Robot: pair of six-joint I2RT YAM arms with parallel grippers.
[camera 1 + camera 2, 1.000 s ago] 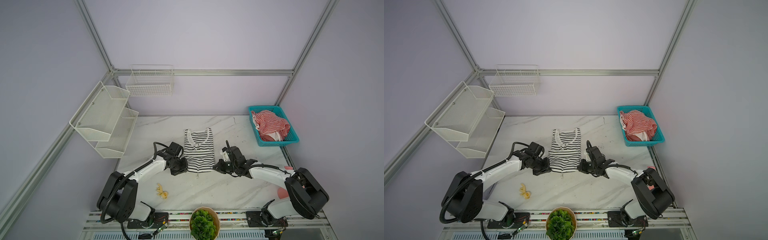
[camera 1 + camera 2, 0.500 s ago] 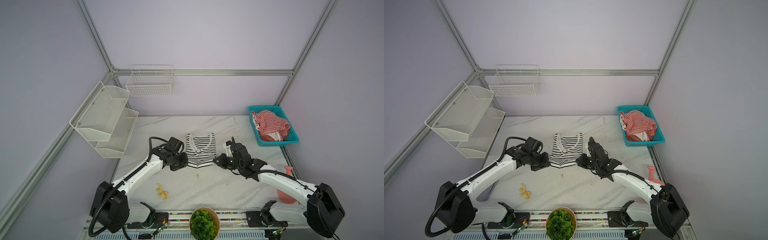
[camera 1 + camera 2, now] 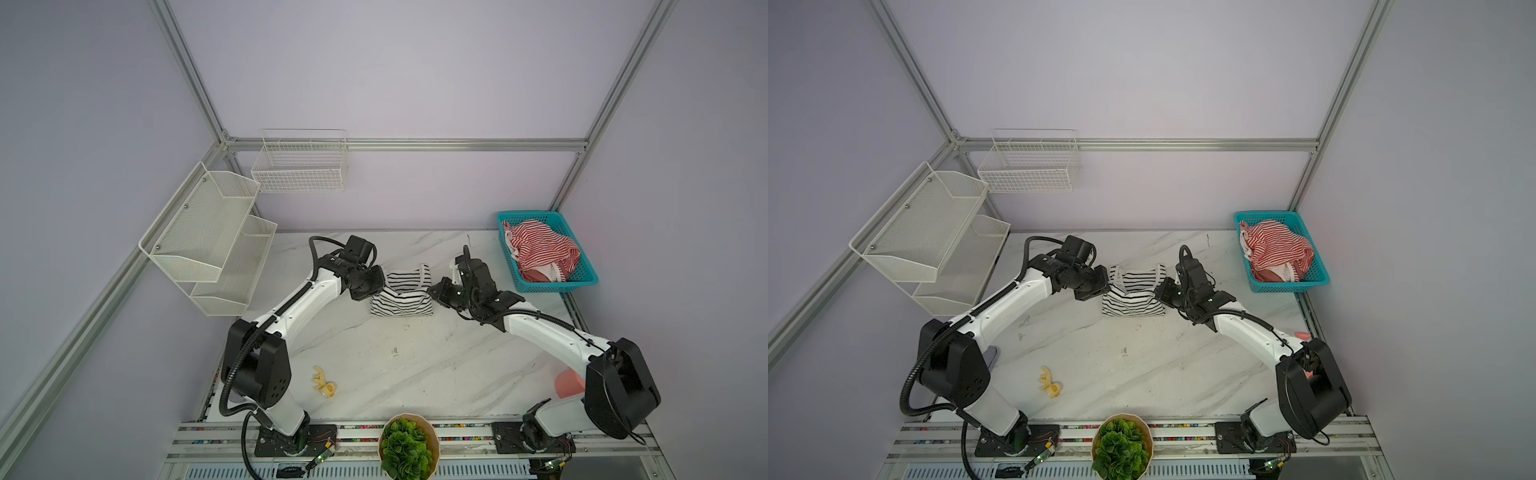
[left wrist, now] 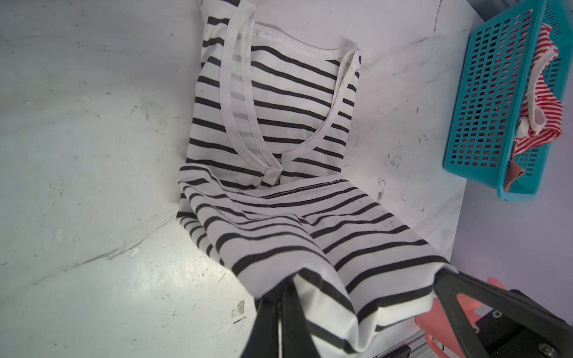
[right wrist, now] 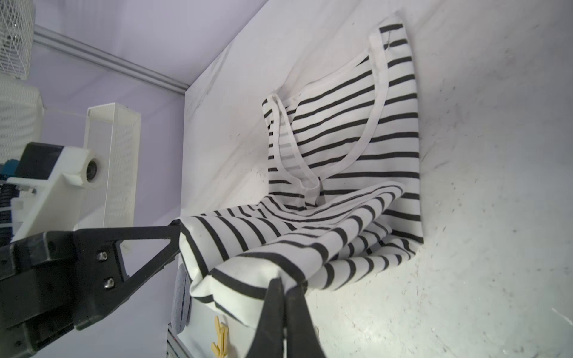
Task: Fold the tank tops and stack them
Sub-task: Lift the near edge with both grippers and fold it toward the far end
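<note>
I operate inside a robotics lab cell: aluminium framing (image 3: 407,144) and lavender panels (image 3: 395,75) enclose a marble-look tabletop (image 3: 415,365), robot arms (image 3: 299,307) bolted to its near rail (image 3: 465,434).

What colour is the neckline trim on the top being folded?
White; the neckline trim of the striped tank top shows best in the left wrist view.

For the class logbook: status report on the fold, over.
Left gripper, right gripper: shut on black-and-white tank top hem, lifted over its body. Red-and-white tank top in basket. Nothing blocking.
</note>
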